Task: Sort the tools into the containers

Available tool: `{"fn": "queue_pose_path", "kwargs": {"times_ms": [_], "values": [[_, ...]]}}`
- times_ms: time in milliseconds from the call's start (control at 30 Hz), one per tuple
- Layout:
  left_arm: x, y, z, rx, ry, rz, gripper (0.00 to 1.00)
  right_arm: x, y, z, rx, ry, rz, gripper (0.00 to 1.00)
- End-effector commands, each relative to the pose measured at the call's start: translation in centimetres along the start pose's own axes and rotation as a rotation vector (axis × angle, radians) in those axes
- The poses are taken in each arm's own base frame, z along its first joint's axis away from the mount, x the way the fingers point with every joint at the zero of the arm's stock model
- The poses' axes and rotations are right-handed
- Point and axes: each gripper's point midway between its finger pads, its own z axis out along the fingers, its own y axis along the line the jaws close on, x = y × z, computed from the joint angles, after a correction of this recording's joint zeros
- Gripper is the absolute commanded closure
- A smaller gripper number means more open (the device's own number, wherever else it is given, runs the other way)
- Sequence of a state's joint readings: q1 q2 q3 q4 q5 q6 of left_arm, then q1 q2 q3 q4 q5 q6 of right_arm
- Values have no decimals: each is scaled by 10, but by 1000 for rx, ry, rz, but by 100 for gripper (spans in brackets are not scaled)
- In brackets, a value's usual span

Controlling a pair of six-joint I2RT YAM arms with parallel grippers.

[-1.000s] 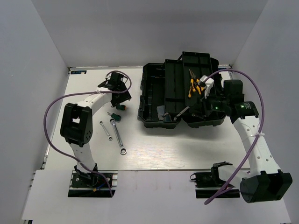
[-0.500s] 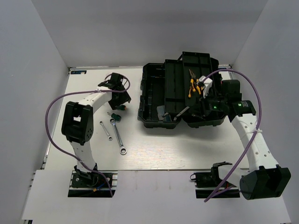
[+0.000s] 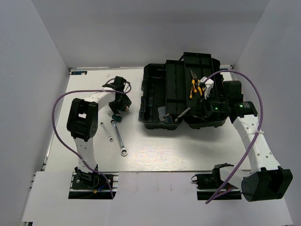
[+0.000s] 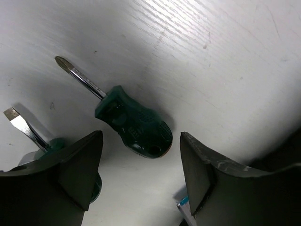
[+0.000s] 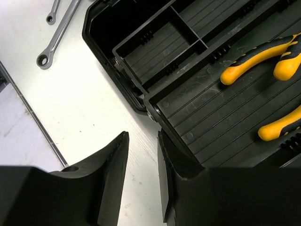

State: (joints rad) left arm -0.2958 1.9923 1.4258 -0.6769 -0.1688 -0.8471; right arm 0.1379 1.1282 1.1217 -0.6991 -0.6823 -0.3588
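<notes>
Black toolbox sits upper right from above; wrenches lie diagonal on the surface. Left wrist: left pincer spread over a green screwdriver, tip pointing upper left, label unreadable. Right wrist: right pincer slightly parted, empty; we see yellow pliers inside the toolbox, handles toward lower left.

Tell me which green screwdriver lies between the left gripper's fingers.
The cross-tipped screwdriver: its handle lies on the table, centred under the open left gripper. The flat-bladed screwdriver sits off to one side, partly hidden by a finger.
</notes>
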Motion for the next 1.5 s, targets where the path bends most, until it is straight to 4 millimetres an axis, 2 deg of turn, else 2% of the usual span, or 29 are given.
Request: {"fn": "queue_pose_path", "kwargs": {"times_ms": [0,267,367,400,500,567,633,667,733,767,800,900,933,967,1000,1033,1067,1100,1133,1167,1200,1233,1267,1300,1333,1400,1433,1467], "values": [[-14,2,-3,-38,-48,-45,24,-15,3,-5,-5,-41,-29,63],[-16,4,1,-50,-62,-46,40,-19,7,-9,-11,-48,-35,62],[-16,3,1,-50,-62,-55,50,-20,10,-10,-19,-44,-35,54],[-20,0,-3,-35,-75,-59,58,-20,10,-11,-18,-45,-37,54],[-26,-3,-10,-17,-91,-28,71,-25,13,-15,-21,-49,-42,52],[-39,-12,-29,29,-134,-10,85,-26,14,-16,-22,-53,-51,52],[-50,-30,-49,87,-192,54,96,-29,16,-17,-25,-57,-53,52],[-56,-32,-64,111,-218,65,99,-30,13,-18,-15,-60,-51,52],[-70,-46,-88,187,-268,111,100,-31,14,-18,-16,-63,-53,58],[-68,-53,-98,224,-274,136,100,-33,14,-19,-10,-67,-54,62],[-78,-61,-117,277,-323,178,100,-34,13,-20,-3,-68,-50,74],[-82,-94,-159,466,-364,283,100,-38,4,-21,47,-78,-46,98],[-77,-118,-182,602,-368,366,100,-41,-5,-23,101,-76,-36,100],[-73,-132,-195,693,-369,422,100,-45,-9,-24,124,-87,-38,100],[-73,-151,-222,798,-397,473,100,-47,-12,-25,146,-91,-34,100],[-59,-169,-235,905,-356,542,100,-51,-20,-29,199,-96,-20,100],[-49,-183,-229,957,-312,594,100,-56,-24,-30,219,-111,-26,100],[-43,-197,-237,1018,-302,634,100,-59,-27,-32,236,-116,-24,100],[-43,-212,-259,1091,-304,665,100,-58,-30,-32,254,-111,-7,100],[-33,-225,-266,1131,-303,708,100,-60,-32,-34,271,-114,-6,100],[-27,-235,-251,1128,-265,717,100,-61,-33,-35,280,-117,-7,100],[-30,-245,-264,1150,-285,726,100,-60,-33,-36,281,-116,-5,100],[-26,-252,-263,1163,-277,745,100,-61,-33,-36,286,-117,-5,100],[-27,-262,-273,1188,-299,756,100,-59,-35,-37,296,-116,-3,100],[-24,-266,-254,1169,-267,754,100,-56,-35,-37,297,-110,2,100],[-16,-276,-251,1180,-250,755,100,-56,-36,-37,303,-107,4,100],[-19,-280,-251,1192,-259,745,100,-54,-35,-37,303,-103,5,100],[-19,-285,-240,1185,-255,729,100,-55,-35,-37,301,-103,4,100]]}}
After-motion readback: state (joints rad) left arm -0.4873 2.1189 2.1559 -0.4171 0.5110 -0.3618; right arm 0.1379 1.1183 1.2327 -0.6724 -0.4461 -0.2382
